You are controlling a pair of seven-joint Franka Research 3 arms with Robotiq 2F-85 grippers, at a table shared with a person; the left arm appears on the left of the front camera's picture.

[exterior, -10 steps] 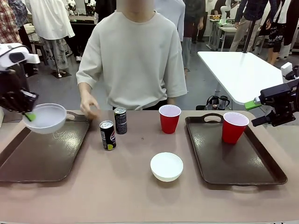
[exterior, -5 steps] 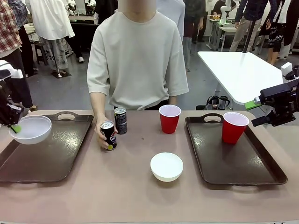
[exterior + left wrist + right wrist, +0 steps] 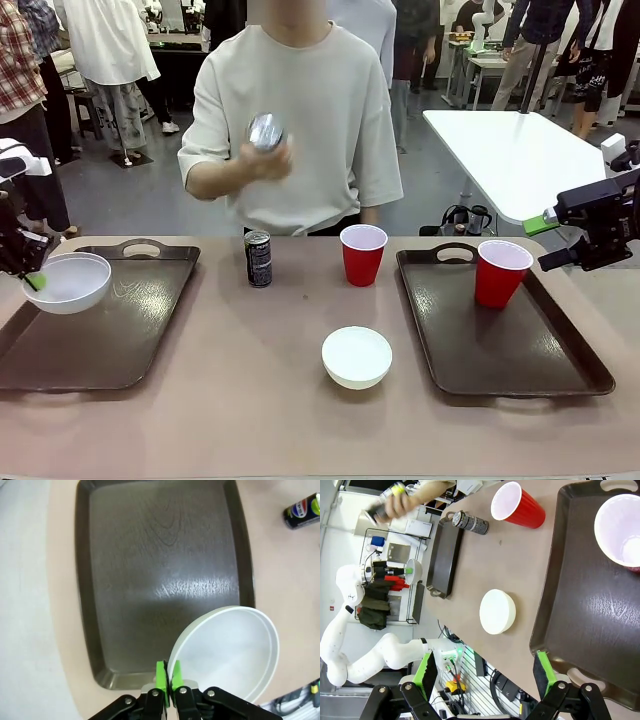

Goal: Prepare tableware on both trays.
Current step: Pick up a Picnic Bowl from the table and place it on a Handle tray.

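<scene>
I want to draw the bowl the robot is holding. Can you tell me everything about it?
The bowl is round, shallow and plain white, smooth like plastic, and empty. It is open side up, its rim pinched by the left end effector, which is shut on it. It is over a corner of the left brown tray; I cannot tell if it touches.

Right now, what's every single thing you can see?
Table: one, light brown, between robot and person.
Trays: two, dark brown; left tray, right tray.
Bowls: two, white; held bowl over the left tray's edge, loose bowl mid-table.
Cups: two, red; middle cup on the table, tray cup on the right tray.
Cans: two, dark; standing can on the table, raised can in hand.
Person's hand: one, at chest height.
Left gripper: black, green pads, shut on held bowl's rim.
Right gripper: open, beside right tray.
</scene>
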